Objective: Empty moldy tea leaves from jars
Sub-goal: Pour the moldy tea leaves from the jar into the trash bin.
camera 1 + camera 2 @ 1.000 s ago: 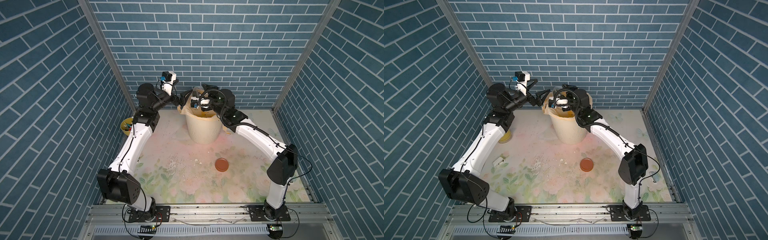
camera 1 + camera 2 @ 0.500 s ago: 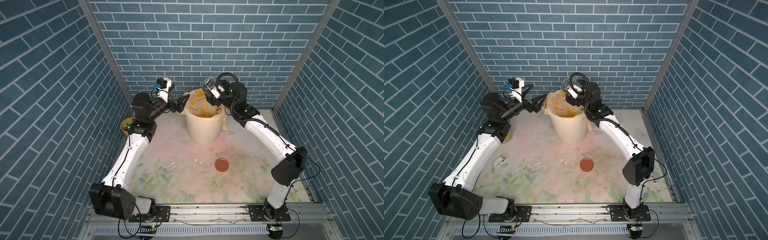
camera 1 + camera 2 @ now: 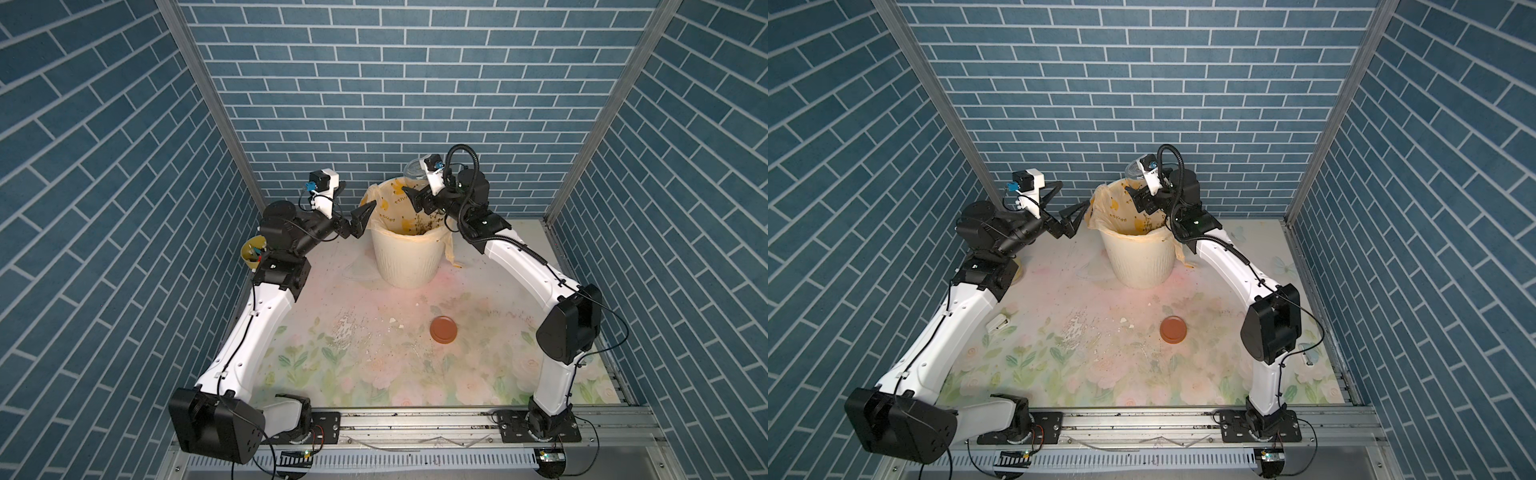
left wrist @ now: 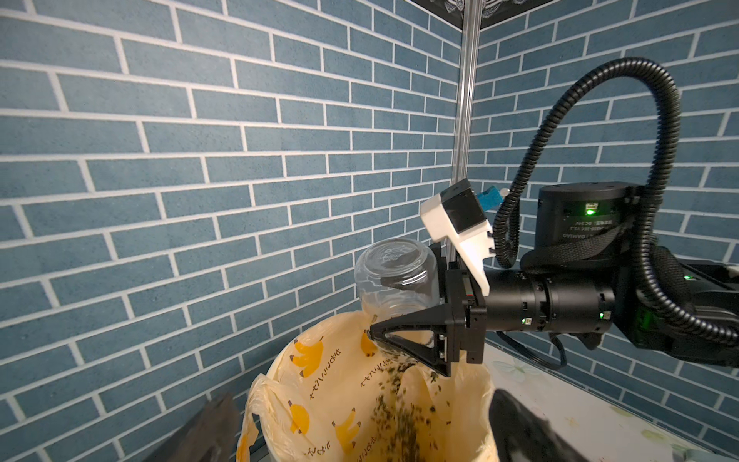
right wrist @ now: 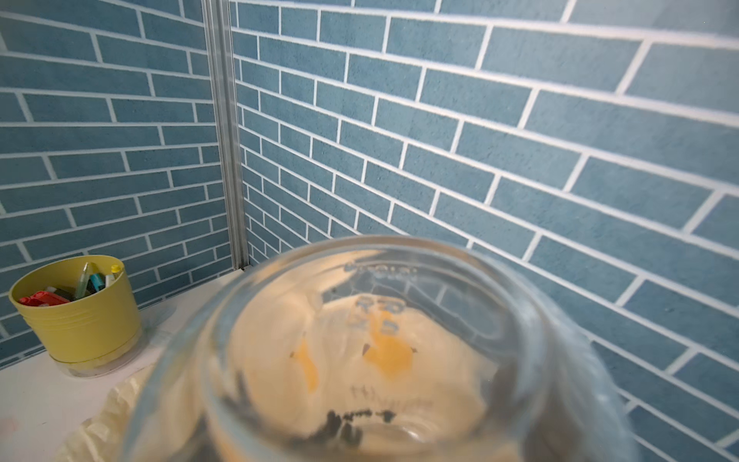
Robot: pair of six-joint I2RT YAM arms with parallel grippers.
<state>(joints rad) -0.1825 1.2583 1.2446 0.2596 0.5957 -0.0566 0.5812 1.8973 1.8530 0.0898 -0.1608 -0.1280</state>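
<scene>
The clear glass jar [image 3: 415, 172] [image 3: 1136, 169] [image 4: 394, 276] hangs upside down over the back rim of the cream bin [image 3: 405, 262]. My right gripper [image 3: 415, 183] [image 4: 384, 308] is shut on it. Dark tea leaves [image 4: 400, 408] are falling from the jar's mouth down the banana-print liner [image 4: 320, 376]. In the right wrist view the jar [image 5: 380, 340] fills the lower frame, with a few dark bits left near its mouth. My left gripper [image 3: 357, 200] stands open just left of the bin's rim, and its fingers [image 4: 208, 428] hold nothing. The reddish-brown lid [image 3: 443, 329] [image 3: 1173, 329] lies flat on the mat.
A yellow pen cup [image 3: 253, 251] [image 5: 76, 312] stands at the back left by the left arm. Pale crumbs [image 3: 345, 326] are scattered mid-mat, and a small white object [image 3: 998, 323] lies near the left arm. Brick-pattern walls close in three sides.
My right gripper has turned and shifted a little over the bin, and the jar is now upturned. My left gripper has pulled back leftward from the bin.
</scene>
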